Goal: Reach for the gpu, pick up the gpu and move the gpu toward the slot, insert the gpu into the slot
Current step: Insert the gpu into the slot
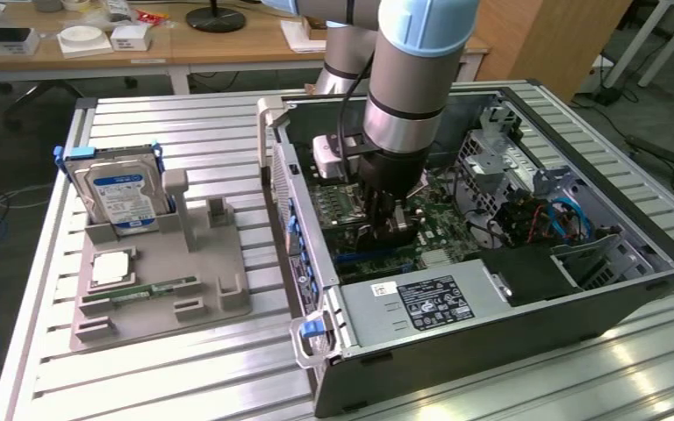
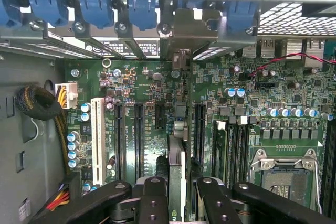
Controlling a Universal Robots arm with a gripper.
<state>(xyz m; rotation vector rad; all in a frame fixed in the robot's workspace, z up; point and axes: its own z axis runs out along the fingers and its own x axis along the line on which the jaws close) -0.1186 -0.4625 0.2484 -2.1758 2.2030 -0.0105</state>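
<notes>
My gripper (image 2: 178, 188) is shut on the gpu (image 2: 177, 145), a thin dark card seen edge-on between the two black fingers (image 2: 154, 195). The card stands upright over the green motherboard (image 2: 152, 85), and its silver end bracket (image 2: 181, 32) lies against the case's rear wall among the blue clips. The slot lies hidden under the card's edge, so I cannot tell whether the card is seated. In the exterior view the gripper (image 1: 390, 226) is low inside the open computer case (image 1: 618, 294), just above the board.
Black connector strips (image 2: 139, 140) and a white one (image 2: 97, 140) run parallel beside the card. The silver processor socket (image 2: 286, 174) and memory sticks (image 2: 231, 150) lie on its other side. A grey fixture (image 1: 155, 263) at the exterior view's left holds a drive (image 1: 126, 197) and a memory stick (image 1: 155, 288).
</notes>
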